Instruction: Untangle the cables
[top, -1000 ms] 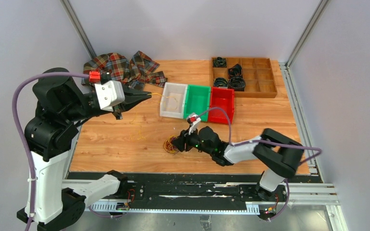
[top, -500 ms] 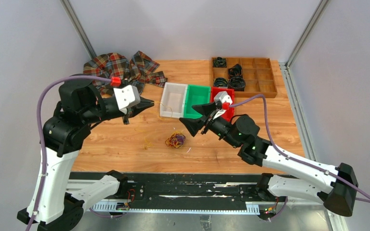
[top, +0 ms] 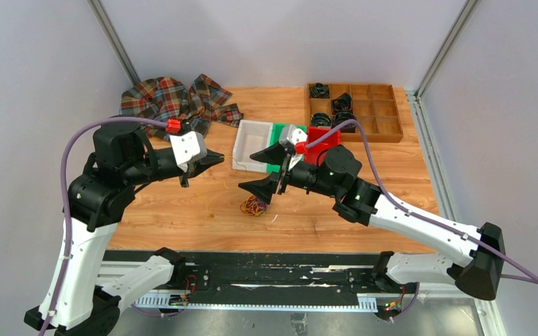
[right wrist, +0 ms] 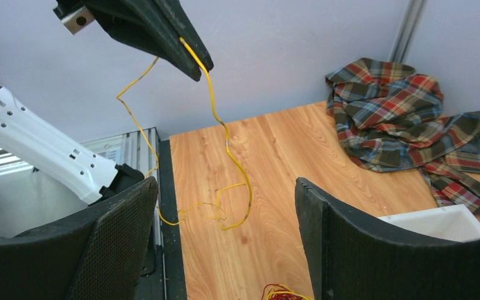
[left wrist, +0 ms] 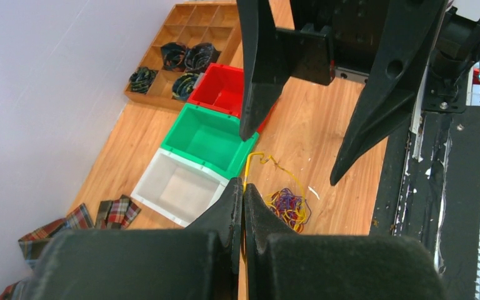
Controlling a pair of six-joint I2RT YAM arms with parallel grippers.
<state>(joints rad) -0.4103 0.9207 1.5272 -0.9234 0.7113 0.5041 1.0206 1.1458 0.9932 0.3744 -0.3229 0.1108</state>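
Observation:
A small tangle of cables (top: 253, 205) in yellow, purple and red lies on the wooden table, also seen in the left wrist view (left wrist: 290, 206) and at the bottom edge of the right wrist view (right wrist: 284, 292). My left gripper (top: 217, 158) hovers left of the bins, shut on a single yellow cable (right wrist: 220, 125). That cable hangs from its tips (left wrist: 244, 186) down to the table in loose loops. My right gripper (top: 258, 171) hangs above the tangle with its jaws wide open and nothing between them (right wrist: 225, 182).
White (top: 237, 150), green (left wrist: 209, 137) and red (top: 322, 143) bins stand in a row behind the grippers. A wooden compartment tray (top: 378, 112) with black coiled cords is at the back right. A plaid cloth (top: 175, 98) lies at the back left.
My right gripper has let go at the tangle, opened wide and risen to the left above it. My left gripper has moved lower, still pinching the yellow cable.

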